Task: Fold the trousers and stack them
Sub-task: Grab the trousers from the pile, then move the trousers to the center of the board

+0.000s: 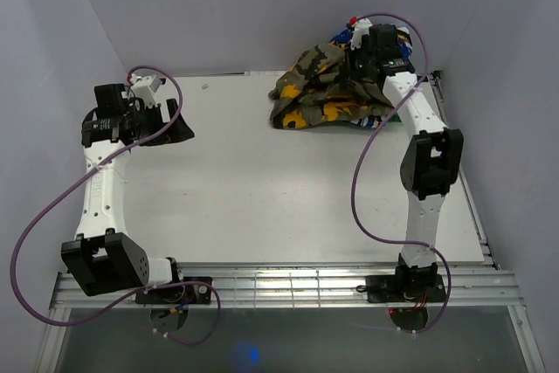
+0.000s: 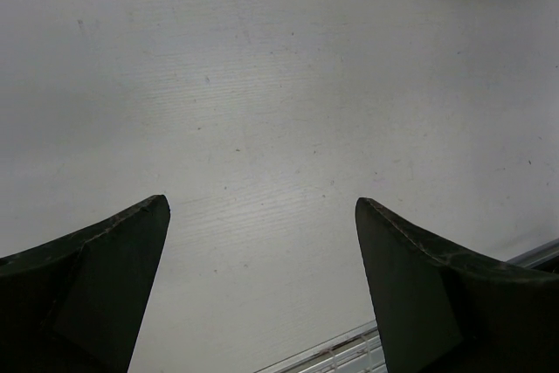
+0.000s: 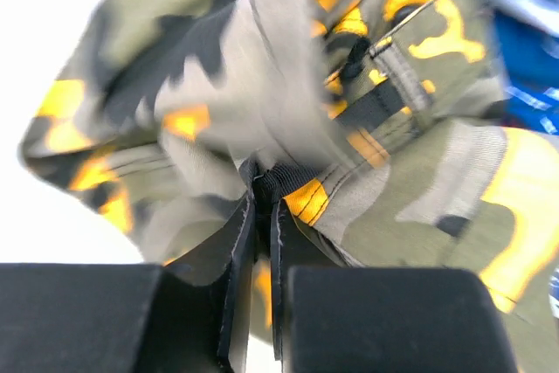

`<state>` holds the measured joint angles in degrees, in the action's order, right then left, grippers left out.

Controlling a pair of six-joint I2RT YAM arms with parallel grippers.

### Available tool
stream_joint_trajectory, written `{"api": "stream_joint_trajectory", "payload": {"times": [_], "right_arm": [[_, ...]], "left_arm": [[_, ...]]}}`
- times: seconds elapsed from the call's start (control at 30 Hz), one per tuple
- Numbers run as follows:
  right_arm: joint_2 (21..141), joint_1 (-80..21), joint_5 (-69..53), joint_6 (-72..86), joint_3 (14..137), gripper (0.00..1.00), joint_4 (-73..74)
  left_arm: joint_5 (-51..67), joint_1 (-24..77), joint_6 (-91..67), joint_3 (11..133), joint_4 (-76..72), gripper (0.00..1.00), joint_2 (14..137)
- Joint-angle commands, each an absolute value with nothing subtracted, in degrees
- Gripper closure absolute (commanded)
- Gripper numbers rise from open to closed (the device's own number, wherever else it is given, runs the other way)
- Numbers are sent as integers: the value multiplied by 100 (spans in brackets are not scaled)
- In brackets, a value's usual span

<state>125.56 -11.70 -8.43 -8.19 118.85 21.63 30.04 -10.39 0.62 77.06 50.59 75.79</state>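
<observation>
- The crumpled camouflage cloth trousers [image 1: 327, 93], olive, black and orange-yellow, sit in a heap at the far right of the flat white table [image 1: 244, 181].
- The right gripper [image 3: 262, 189] has its 2 black fingers pinched shut on a fold of that cloth, at what looks like a seam edge.
- The left gripper [image 2: 262, 205] hangs wide open over bare table on the left, well apart from the heap and holding nothing.
- My take: lift slowly toward the middle. It's a thin pinch, so a jerk could slip it.
- Some blue fabric [image 3: 524, 50] lies just behind the heap, so I'd watch that it doesn't tag along.
</observation>
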Motion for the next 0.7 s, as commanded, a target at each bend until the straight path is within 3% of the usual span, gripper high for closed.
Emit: {"api": "stream_joint_trajectory", "payload": {"times": [0.0, 0.17, 0.37, 0.43, 0.53, 0.67], "right_arm": [[10543, -1484, -2327, -501, 11734, 92, 2065], [9363, -2380, -2453, -537, 11488, 92, 2531], [8097, -2654, -1522, 474, 11726, 92, 2418], [7152, -2654, 37, 283, 10746, 92, 2137], [6567, -2654, 1461, 27, 9638, 92, 2118], [5129, -2646, 2687, -745, 7870, 92, 2127]], "left_arm": [[3364, -1055, 62, 8217, 4931, 2, 7550], [3743, -1055, -237, 8481, 4676, 2, 7506], [3901, -1072, -27, 7877, 4352, 2, 7541], [3964, -1072, 176, 7420, 3801, 2, 7611], [3859, -1037, 219, 7146, 3473, 2, 7760], [3227, -687, 491, 7242, 3042, 2, 8548]]}}
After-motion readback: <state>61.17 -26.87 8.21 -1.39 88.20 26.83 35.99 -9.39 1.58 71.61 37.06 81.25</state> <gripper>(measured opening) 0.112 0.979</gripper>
